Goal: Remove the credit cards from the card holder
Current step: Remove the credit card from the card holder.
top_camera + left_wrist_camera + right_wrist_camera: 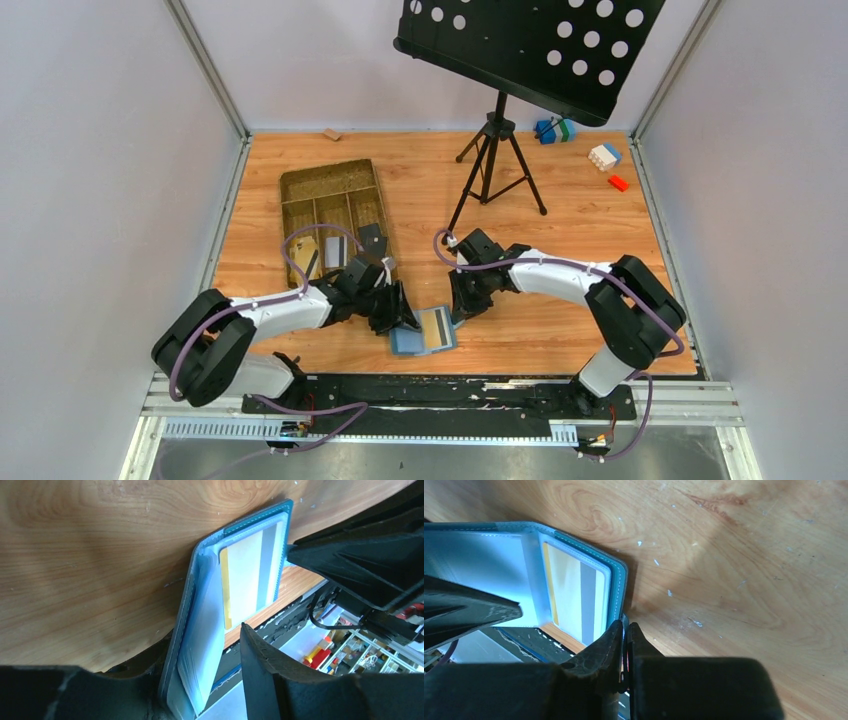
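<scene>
The blue card holder (408,343) lies open near the table's front edge, between my two grippers. A pale card (434,328) with a yellow and a grey stripe sits in its clear sleeve; it also shows in the left wrist view (245,575) and the right wrist view (574,595). My left gripper (400,318) (200,645) is open, with the holder's raised left flap (200,615) and clear sleeves between its fingers. My right gripper (462,308) (625,622) is shut on the holder's right edge (618,575). No black card shows in the holder.
A brown compartmented tray (300,185) stands at the back left, with a silvery grey card (335,250) and other flat pieces in its near compartment. A music stand's tripod (495,150) stands mid-table. Toy blocks (605,155) lie at the back right.
</scene>
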Controlling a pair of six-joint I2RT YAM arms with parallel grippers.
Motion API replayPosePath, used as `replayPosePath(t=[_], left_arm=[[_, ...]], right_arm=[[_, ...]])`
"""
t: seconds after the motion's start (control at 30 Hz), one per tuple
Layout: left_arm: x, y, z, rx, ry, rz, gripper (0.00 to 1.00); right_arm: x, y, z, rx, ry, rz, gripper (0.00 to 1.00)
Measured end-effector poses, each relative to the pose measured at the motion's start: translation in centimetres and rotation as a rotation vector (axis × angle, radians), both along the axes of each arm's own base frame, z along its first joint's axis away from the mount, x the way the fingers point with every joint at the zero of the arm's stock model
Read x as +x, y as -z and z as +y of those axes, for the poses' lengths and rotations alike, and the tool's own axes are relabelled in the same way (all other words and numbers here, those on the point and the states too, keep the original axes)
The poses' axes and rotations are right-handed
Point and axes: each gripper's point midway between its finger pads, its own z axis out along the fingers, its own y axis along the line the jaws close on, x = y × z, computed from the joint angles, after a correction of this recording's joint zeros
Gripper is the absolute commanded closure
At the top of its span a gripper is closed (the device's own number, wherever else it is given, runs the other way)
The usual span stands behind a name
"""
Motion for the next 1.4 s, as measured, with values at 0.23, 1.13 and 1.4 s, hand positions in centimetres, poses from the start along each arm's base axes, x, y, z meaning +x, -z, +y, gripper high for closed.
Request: replayPosePath(t=[0.23,1.13,1.4], left_arm=[[-0.2,1.1,-0.2,0.021,0.015,0.022,0.84],[2.2,-13.5,-2.6,-0.384,-0.104,-0.178,1.00],[2.6,-15.8,-3.4,-0.484,-0.119,-0.173,1.00]], right_arm=[[-0.1,-1.0,0.4,0.034,-0.006,-0.008,0.99],[1.1,-17.6,-2.6,0.592,0.151,-0.111,0.04],[0.6,-19.2,-2.2,0.665,0.153,-0.072,0.21]])
